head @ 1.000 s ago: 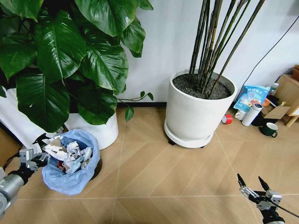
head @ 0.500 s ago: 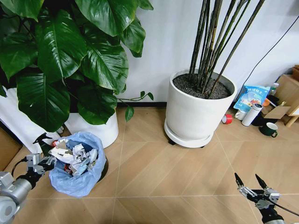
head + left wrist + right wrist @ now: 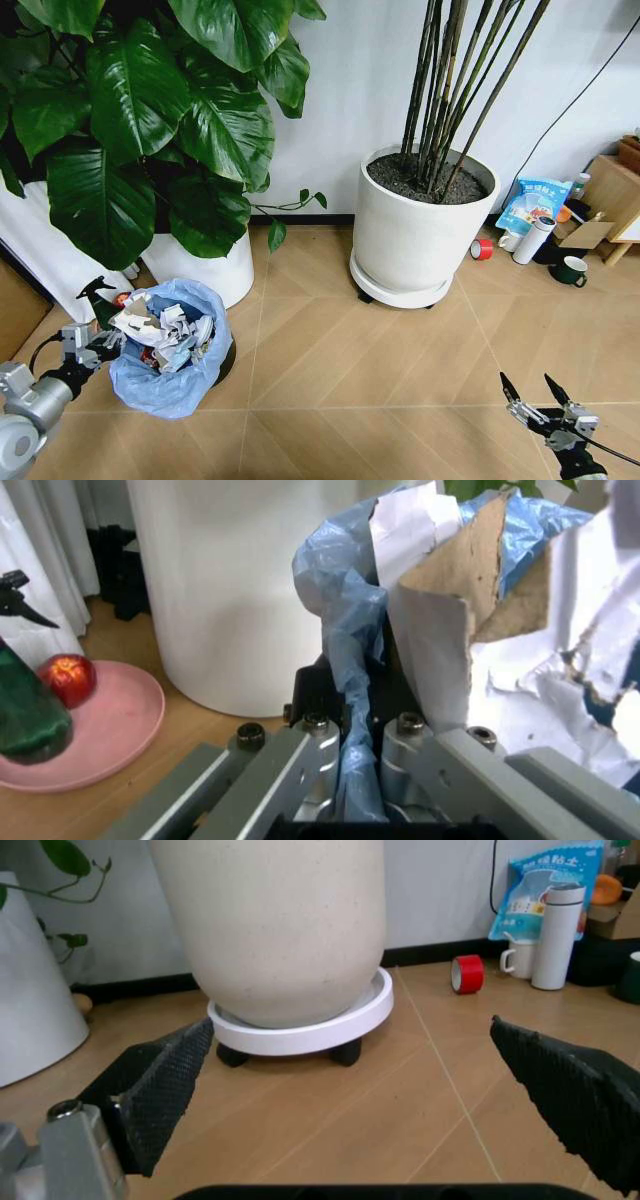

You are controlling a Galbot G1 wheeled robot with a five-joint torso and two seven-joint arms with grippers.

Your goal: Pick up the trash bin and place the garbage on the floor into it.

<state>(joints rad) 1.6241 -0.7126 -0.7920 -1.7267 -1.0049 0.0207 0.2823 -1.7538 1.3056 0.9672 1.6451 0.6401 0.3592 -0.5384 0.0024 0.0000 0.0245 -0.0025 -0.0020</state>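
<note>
The trash bin (image 3: 172,372), black with a crinkly light-blue bag, stands low on the floor (image 3: 340,370) in front of the left plant pot. Garbage (image 3: 160,328), white paper wads and torn card, is piled in its mouth. My left gripper (image 3: 100,343) is shut on the bin's rim at its left side. In the left wrist view the blue bag (image 3: 345,667) is pinched in the left gripper (image 3: 352,750), with torn card (image 3: 460,577) just behind. My right gripper (image 3: 535,392) hangs open over bare floor at the lower right, its fingers (image 3: 160,1080) spread wide with nothing between them.
Two big white plant pots (image 3: 420,235) (image 3: 205,265) stand against the wall. A green spray bottle (image 3: 100,300) and a pink plate (image 3: 110,727) with a red fruit sit left of the bin. A red roll (image 3: 482,249), white thermos (image 3: 530,240), blue bag and mugs cluster at the right.
My left gripper and the bin it holds have shifted a little to the right. The whole view has also shifted slightly. The right gripper stays open, barely moved.
</note>
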